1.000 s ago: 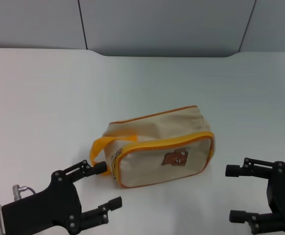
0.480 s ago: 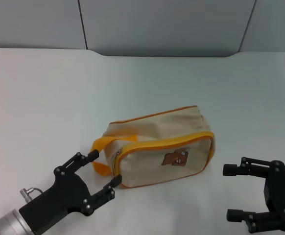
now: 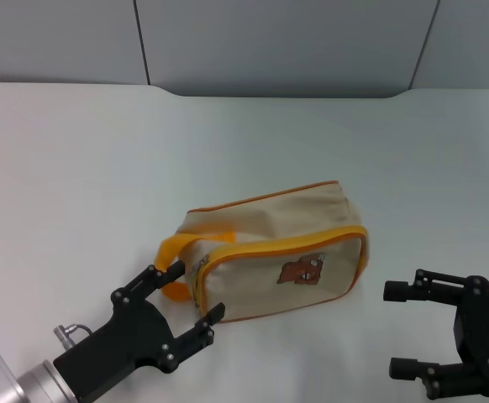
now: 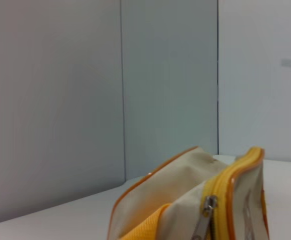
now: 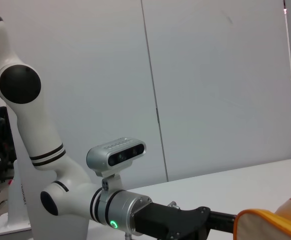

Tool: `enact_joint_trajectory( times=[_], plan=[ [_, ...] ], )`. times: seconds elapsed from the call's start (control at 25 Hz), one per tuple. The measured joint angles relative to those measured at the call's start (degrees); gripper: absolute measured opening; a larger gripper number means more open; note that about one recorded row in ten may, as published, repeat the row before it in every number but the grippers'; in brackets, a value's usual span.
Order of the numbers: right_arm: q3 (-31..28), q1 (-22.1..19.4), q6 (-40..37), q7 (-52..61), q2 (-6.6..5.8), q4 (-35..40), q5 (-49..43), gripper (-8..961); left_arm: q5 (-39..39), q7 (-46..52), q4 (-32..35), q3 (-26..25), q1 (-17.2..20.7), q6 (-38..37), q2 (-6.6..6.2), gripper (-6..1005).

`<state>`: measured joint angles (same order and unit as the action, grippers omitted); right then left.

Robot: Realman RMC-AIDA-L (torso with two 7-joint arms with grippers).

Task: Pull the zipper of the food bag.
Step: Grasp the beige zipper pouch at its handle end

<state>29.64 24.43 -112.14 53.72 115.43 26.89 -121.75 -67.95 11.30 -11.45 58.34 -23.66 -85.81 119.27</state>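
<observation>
The food bag (image 3: 274, 252) lies on the white table (image 3: 76, 168), beige with orange-yellow piping and a brown bear on its near face. Its strap handle (image 3: 177, 250) loops out at the left end. The zipper (image 3: 199, 270) with its greyish pull tab sits at that left end; the tab shows close in the left wrist view (image 4: 206, 212). My left gripper (image 3: 196, 292) is open, its fingers on either side of the bag's left end by the zipper and the handle. My right gripper (image 3: 400, 329) is open and empty, right of the bag, apart from it.
A grey wall panel (image 3: 278, 42) runs behind the table's far edge. In the right wrist view I see the left arm (image 5: 30, 130), its wrist camera (image 5: 115, 155) and a corner of the bag (image 5: 270, 225).
My left gripper has moved forward and right, and its fingers now straddle the bag's left end. The right gripper has barely moved. The bag has stayed put.
</observation>
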Motion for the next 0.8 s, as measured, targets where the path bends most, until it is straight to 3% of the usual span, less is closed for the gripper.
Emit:
enact_joint_trajectory(
  times=[0.2, 0.68, 0.8],
  plan=[
    [-0.05, 0.16, 0.0, 0.0, 0.25, 0.13, 0.04, 838, -0.21, -0.59, -0.81, -0.47, -0.55, 0.57, 0.0, 747],
    [-0.03, -0.07, 1.31, 0.0, 0.72, 0.37, 0.14, 838, -9.57, -0.61, -2.09, -10.84, -3.16, 5.03, 0.0, 738],
    [-0.12, -0.15, 1.32, 0.01, 0.74, 0.37, 0.18, 838, -12.13, -0.74, -1.93, -12.76, -2.95, 4.6, 0.0, 603]
  ],
)
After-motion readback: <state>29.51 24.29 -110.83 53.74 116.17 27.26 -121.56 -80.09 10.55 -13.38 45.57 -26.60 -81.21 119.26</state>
